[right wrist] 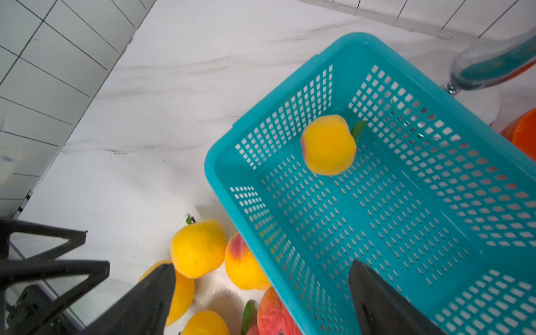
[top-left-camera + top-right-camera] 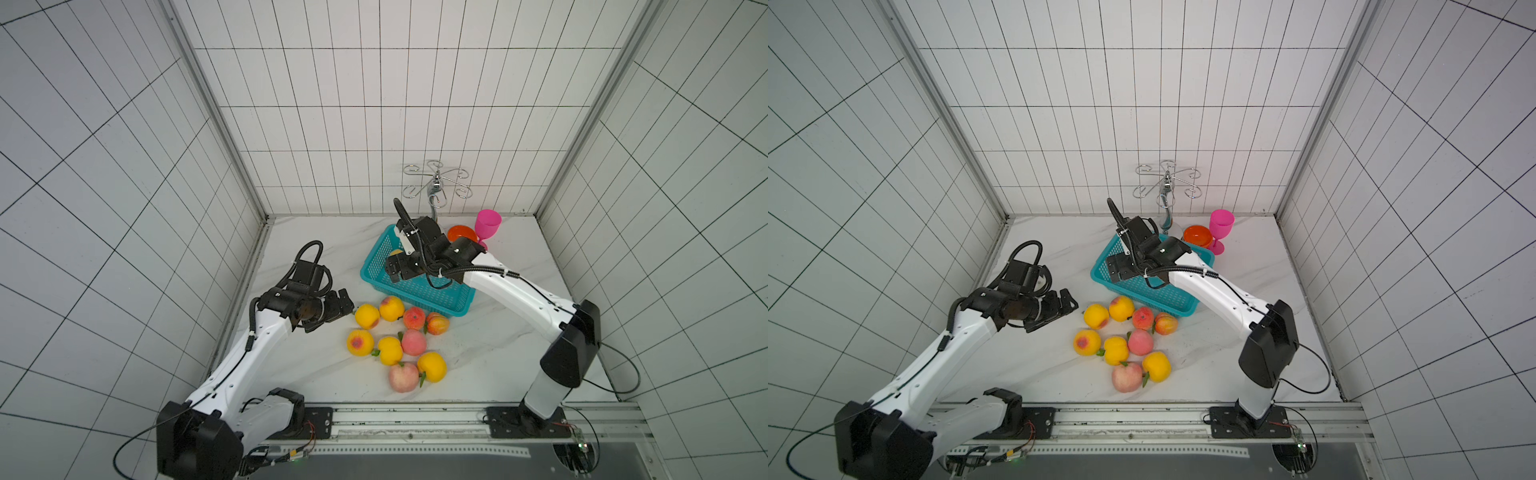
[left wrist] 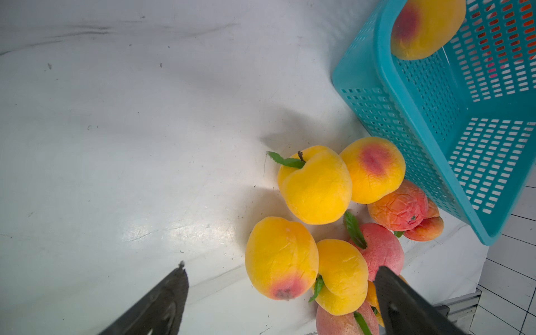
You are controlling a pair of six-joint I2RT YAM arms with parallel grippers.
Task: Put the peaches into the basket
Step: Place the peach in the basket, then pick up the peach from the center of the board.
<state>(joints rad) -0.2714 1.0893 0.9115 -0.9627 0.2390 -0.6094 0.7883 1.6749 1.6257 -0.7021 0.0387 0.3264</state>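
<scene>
Rectangular plastic basket [image 2: 415, 293]: teal, grid-perforated.
Round toy peaches [image 2: 367, 316]: yellow-orange, some red-blushed; others pink-red; green leaves.
Marble-look tabletop [image 2: 340, 232]: white, grey-veined.
Plastic bowl [image 2: 459, 232]: orange.
Plastic goblet [image 2: 487, 224]: pink.
Tiled walls [image 2: 374, 83]: white, black grid.

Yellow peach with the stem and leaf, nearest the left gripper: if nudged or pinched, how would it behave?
Likely to roll: the yellow peach is round and sits on a smooth tabletop, though the blushed peach touching it may block that side. Its matte, faintly creased skin suggests soft, light foam, so probably grippy, not slippery.
</scene>
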